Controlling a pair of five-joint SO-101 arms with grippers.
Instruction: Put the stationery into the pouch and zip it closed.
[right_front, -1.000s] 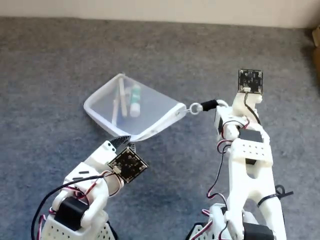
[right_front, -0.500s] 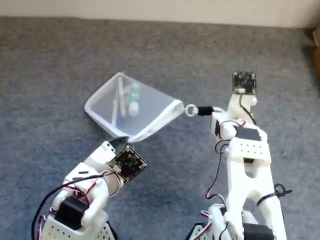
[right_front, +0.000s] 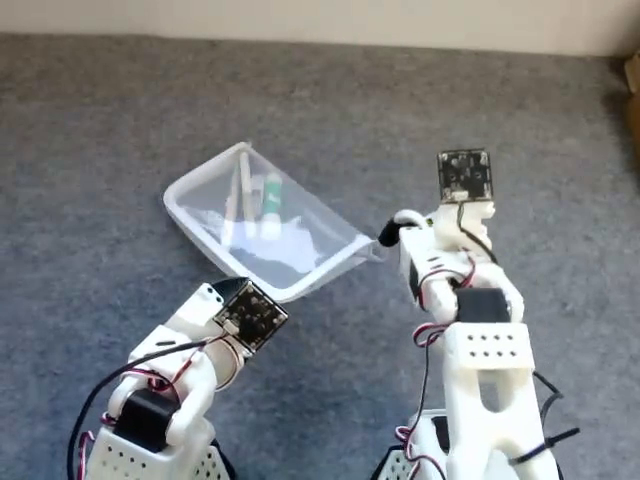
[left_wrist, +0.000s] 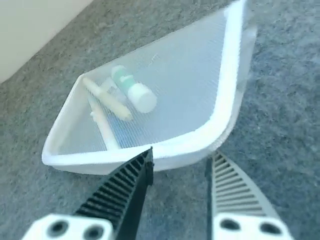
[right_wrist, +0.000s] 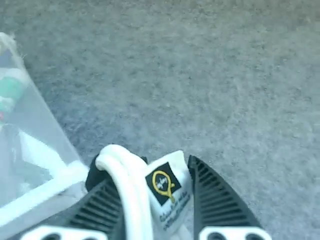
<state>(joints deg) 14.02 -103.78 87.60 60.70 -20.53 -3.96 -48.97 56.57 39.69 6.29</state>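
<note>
From above, the pouch (right_front: 290, 235) lies on the grey carpet (right_front: 110, 110) with the stationery (right_front: 255, 200) already inside, so zipping looks like the step in hand. The right arm is folded in, with the right pincer (right_front: 385, 237) at the pouch's corner, and the left arm reaches to the pouch's near edge.

At the left wrist, the left pincer (left_wrist: 177, 160) stands open, tips astride the pouch's rim (it should clamp there first, as an anchor).

At the right wrist, the right pincer is part open around the zip pull (right_wrist: 162, 187). Draw it straight along the teeth, low and steady.
</note>
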